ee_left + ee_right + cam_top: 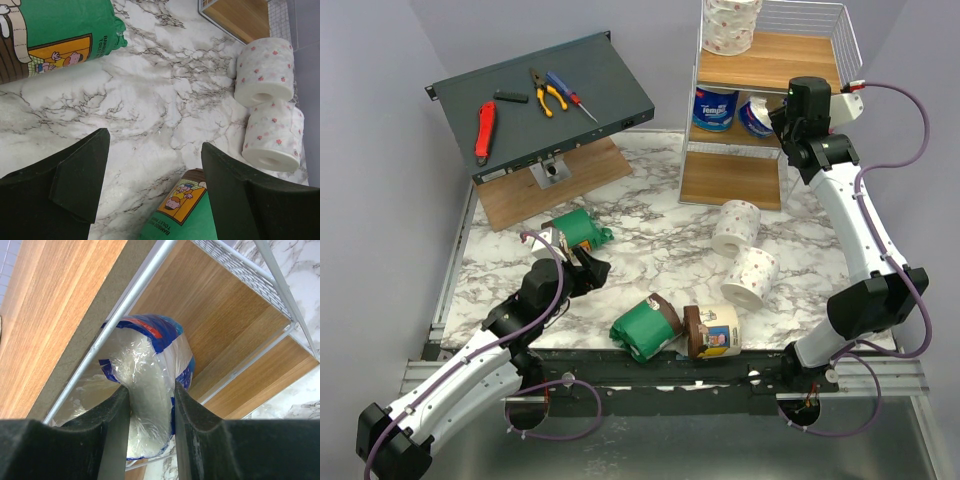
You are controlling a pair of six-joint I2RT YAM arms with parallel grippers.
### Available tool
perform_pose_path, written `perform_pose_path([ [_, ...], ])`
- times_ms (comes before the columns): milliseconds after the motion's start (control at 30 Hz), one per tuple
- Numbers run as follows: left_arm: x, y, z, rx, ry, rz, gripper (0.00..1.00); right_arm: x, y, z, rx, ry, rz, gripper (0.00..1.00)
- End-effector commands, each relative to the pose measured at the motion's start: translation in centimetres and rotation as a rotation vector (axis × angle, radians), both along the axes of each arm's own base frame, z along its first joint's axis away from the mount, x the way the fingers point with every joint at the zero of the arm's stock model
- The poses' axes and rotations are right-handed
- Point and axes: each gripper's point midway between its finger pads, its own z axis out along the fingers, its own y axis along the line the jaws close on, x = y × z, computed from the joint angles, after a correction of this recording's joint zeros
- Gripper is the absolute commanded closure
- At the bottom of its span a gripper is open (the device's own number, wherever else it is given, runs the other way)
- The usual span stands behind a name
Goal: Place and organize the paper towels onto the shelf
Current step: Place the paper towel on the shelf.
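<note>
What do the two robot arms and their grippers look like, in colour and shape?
The left arm and right arm have white rounded links with black joints. A thin purple cable loops along each. The left gripper and right gripper have thick, black, matte fingers.

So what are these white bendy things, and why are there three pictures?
They are two robot arms. One picture looks down from above; the other two come from little cameras on the wrists. The left tool is open and empty, above the marble table near a green roll. The right tool is pinching a blue-and-white wrapped roll at the middle level of the shelf. Also lying on the table: another green roll, a cream-and-brown roll and two pink-dotted white rolls.
</note>
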Motion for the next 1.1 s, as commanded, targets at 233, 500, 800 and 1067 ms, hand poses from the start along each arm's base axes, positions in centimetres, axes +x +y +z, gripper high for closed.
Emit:
perform_pose_path([
  [233,0.23,-0.37,1.11,-0.018,-0.023,-0.007,0.23,0.54,-0.39,0.29,0.006,-0.029,-0.016,0.63],
  [500,0.17,-0.34,1.19,-0.016,-0.027,-0.010,0.24,0.46,-0.20,0.44,0.008,-0.031,-0.003,0.52],
  [800,0.20,-0.35,1.30,-0.017,-0.030,-0.010,0.23,0.30,-0.20,0.76,0.010,-0.040,0.002,0.47],
  [1067,0.12,-0.36,1.32,-0.019,-0.033,-0.013,0.23,0.21,-0.11,1.05,0.010,-0.046,0.010,0.44],
])
